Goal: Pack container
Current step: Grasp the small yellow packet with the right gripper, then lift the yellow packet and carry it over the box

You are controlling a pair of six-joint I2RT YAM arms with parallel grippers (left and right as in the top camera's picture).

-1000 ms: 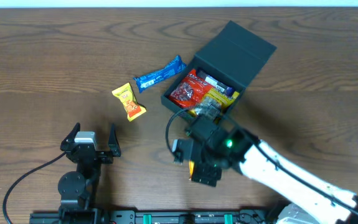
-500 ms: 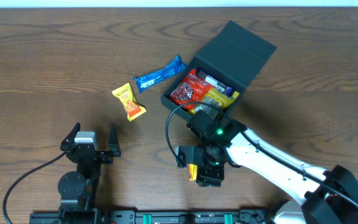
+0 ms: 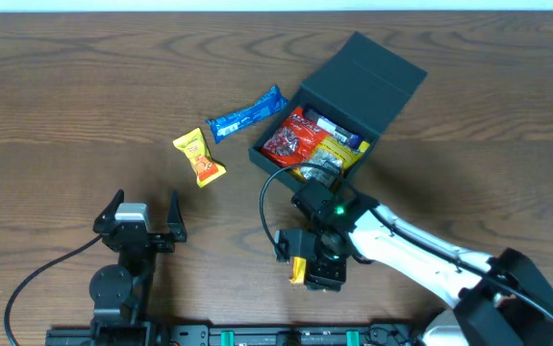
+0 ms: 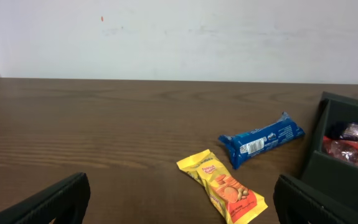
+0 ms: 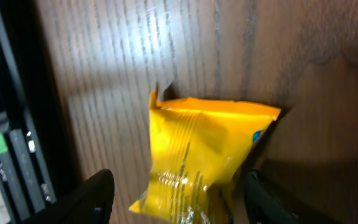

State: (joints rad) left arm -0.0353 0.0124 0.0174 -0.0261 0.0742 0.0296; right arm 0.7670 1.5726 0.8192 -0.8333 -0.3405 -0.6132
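Container [image 4: 337,177] (lid [image 3: 370,75] open) holds several snack packets [image 3: 311,141].

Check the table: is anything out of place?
A crumpled yellow foil snack packet sits between the fingers of the right tool, at the near edge of the brown wooden table, well away from the open dark teal-green cardboard box.

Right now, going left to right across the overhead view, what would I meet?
left end effector → yellow-orange packet → blue packet → container. Omitted: the right end effector, closing on a yellow packet, overlaps the container's span.
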